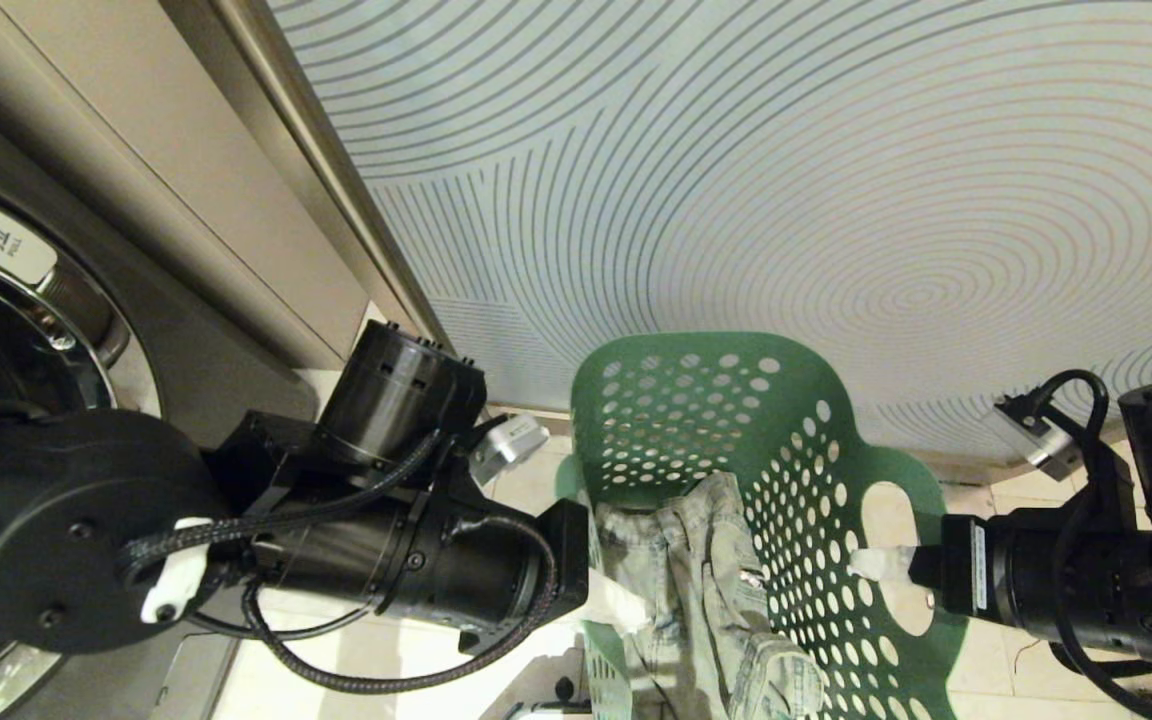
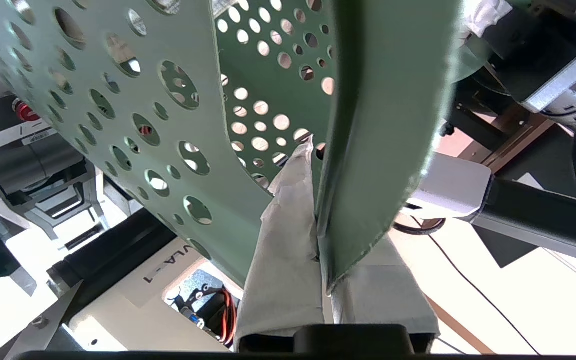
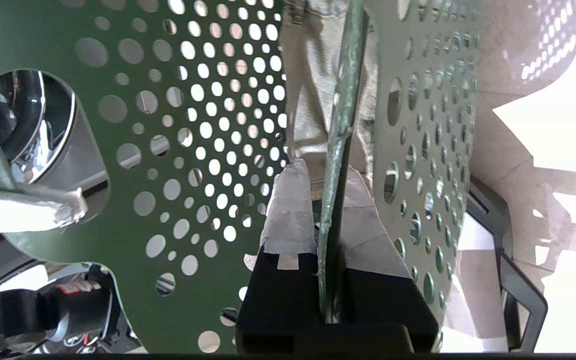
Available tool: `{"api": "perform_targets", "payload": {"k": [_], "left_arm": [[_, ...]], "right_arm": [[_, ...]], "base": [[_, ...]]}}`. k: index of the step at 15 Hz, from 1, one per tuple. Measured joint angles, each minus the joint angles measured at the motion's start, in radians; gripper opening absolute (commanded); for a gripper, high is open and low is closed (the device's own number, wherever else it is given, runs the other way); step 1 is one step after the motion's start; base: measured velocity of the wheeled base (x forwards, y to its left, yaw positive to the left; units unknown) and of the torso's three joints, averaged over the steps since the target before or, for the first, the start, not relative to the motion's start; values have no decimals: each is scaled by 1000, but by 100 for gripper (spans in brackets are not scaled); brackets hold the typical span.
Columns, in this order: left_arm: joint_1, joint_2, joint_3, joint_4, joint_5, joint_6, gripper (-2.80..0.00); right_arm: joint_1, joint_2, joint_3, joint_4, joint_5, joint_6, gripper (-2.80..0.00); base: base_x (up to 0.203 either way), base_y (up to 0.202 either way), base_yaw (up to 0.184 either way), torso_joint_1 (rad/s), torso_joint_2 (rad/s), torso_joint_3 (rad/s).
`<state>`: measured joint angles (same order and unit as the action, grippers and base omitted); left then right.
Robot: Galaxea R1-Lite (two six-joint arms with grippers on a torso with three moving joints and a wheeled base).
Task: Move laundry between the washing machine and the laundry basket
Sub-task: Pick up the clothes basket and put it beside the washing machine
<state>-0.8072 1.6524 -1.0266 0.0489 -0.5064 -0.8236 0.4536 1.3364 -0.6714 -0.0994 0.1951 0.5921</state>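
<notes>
Laundry (image 1: 696, 580), a faded grey-green garment, is lying inside the laundry basket (image 1: 706, 420), draped against its holed wall. We are gripping that basket from both sides: our left gripper (image 2: 318, 240) is pinching one edge of the basket with its taped fingers closed tight on the plastic, and our right gripper (image 3: 325, 220) is clamping the opposite rim the same way. The washing machine (image 1: 26, 330) is sitting just beside the basket, on our left. We are judging the garment loaded and the carrying under way; the unloading is remaining.
</notes>
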Motion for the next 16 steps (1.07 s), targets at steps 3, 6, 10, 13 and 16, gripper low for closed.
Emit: {"api": "perform_targets", "payload": {"k": [3,6,10,13,16], "left_arm": [[-1,-10,2,-1,2,-1,-280],[-1,-15,2,-1,2,-2,-280],[-1,-19,3,1,3,-2,-280],[-1,-19,4,3,2,-2,-280],[-1,-18,4,4,2,0,-280]], "right_arm": [[0,3,-25,1,-1,0,-280],[0,15,-32,2,0,0,-280],[0,24,-33,0,0,0,-280],[0,30,-33,1,0,0,-280],[0,33,-36,0,0,0,-280]], "base": [[0,0,0,0,0,0],[0,0,0,0,0,0],[0,0,0,0,0,0],[0,0,0,1,5,84],[0,0,0,1,3,197]]}}
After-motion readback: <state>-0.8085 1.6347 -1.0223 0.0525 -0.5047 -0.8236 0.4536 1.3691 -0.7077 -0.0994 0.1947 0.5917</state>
